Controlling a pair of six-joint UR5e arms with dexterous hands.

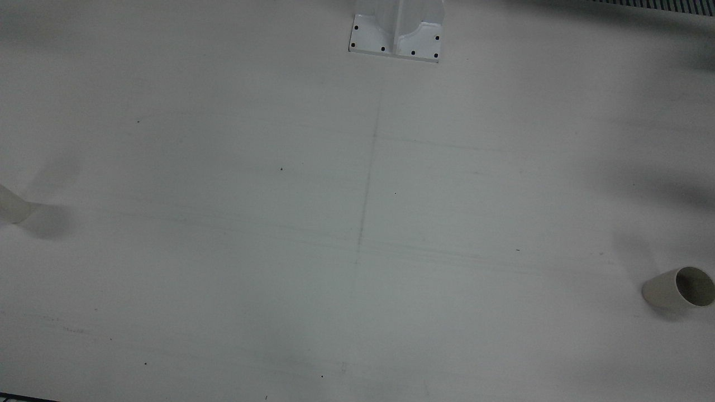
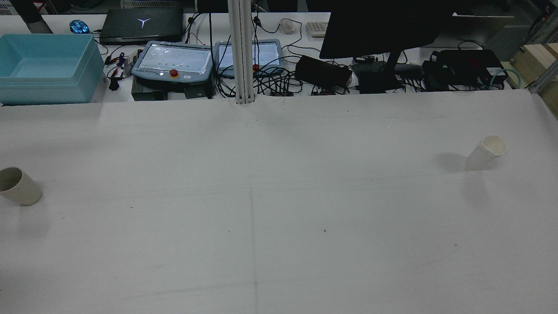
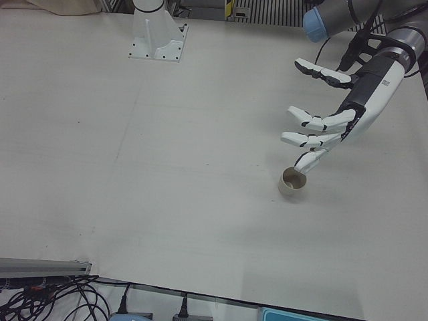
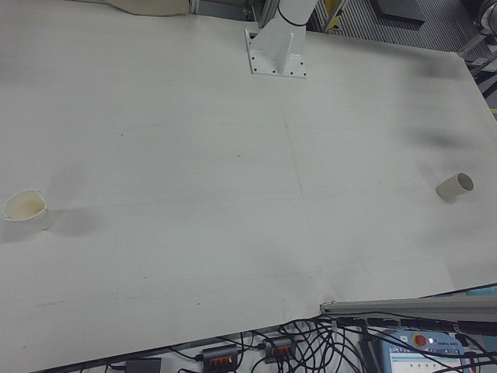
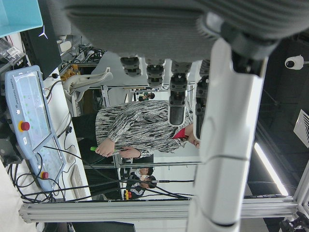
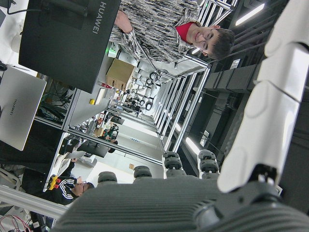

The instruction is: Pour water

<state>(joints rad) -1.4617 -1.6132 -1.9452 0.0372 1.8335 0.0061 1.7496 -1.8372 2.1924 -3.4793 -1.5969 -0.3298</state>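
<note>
Beige cup (image 3: 292,182) upright on table (image 3: 167,167), left robot hand (image 3: 324,120) spread, empty above it; right robot hand's (image 6: 270,96) state unclear.

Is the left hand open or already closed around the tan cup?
Open. In the left-front view the left hand has its fingers spread apart above the tan cup, which stands upright on the table, ungrasped.

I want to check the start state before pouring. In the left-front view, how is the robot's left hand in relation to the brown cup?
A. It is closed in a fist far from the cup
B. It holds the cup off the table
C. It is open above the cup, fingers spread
C: the left hand is open with fingers spread above the brown cup, which stands upright on the table.
</note>
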